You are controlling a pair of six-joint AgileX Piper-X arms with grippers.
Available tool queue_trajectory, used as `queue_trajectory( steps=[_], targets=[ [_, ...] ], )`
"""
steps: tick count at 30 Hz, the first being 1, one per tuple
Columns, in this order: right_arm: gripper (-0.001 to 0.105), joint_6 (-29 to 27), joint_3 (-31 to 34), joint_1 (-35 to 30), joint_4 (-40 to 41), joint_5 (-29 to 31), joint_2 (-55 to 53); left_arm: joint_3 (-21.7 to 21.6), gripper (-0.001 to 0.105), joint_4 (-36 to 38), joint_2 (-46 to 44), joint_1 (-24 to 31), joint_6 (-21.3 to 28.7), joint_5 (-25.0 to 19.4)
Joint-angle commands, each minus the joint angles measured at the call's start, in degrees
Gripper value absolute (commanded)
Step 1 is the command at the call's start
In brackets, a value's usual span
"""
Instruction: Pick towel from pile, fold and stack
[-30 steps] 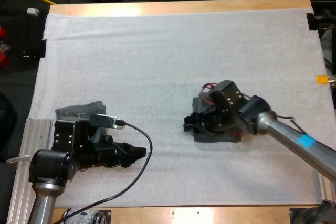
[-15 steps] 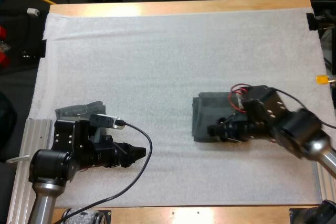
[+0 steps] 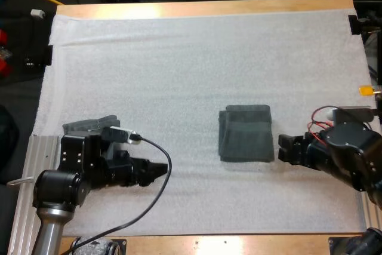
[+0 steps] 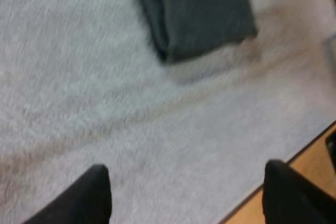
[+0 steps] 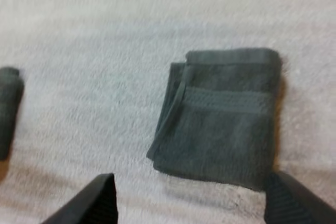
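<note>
A folded dark grey-green towel (image 3: 245, 133) lies flat on the white mat (image 3: 179, 64), right of centre. My right gripper (image 3: 287, 149) is just right of it, off the towel, fingers apart. From the right wrist the folded towel (image 5: 223, 116) lies beyond the spread fingers (image 5: 89, 203), which hold nothing. My left gripper (image 3: 156, 170) hovers well above the mat's front left, open and pointing right. Ahead of its fingers (image 4: 84, 195) the left wrist view has the same towel (image 4: 194, 11). A second grey-green towel (image 3: 89, 126) pokes out behind the left arm.
A metal rail (image 3: 27, 165) runs along the mat's left front edge. The wooden table edge (image 3: 239, 244) borders the mat at the front. Open mat stretches across the back and middle.
My right gripper let go of the folded towel and drew back to the right, off it. The towel now lies uncovered and flat. The left arm barely moved.
</note>
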Motion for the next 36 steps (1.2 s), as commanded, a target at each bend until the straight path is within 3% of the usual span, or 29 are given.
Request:
queue_trajectory(
  steps=[1, 9, 17, 23, 36],
  targets=[
    [0.058, 0.3, -0.4, 0.0, 0.2, 0.9, 0.0, -0.2, 0.060, -3.0, 0.2, -0.3, -2.2, 1.0],
    [0.058, 0.4, -0.4, 0.0, 0.4, 0.3, 0.7, -0.2, 0.060, -13.9, 2.0, -2.2, -10.0, 0.9],
    [0.058, 0.4, -0.4, 0.0, 0.4, -0.8, 0.7, -0.2, 0.060, -24.0, 13.2, -14.9, -15.8, -1.1],
    [0.058, 0.4, -0.4, 0.0, 0.5, -3.4, 0.7, -0.2, 0.060, -31.4, 22.4, -19.9, -19.3, -4.6],
    [0.058, 0.5, -0.4, 0.0, 0.9, -3.4, 0.7, -2.4, 0.060, -38.7, 38.6, -20.3, -20.9, -5.7]
  ],
)
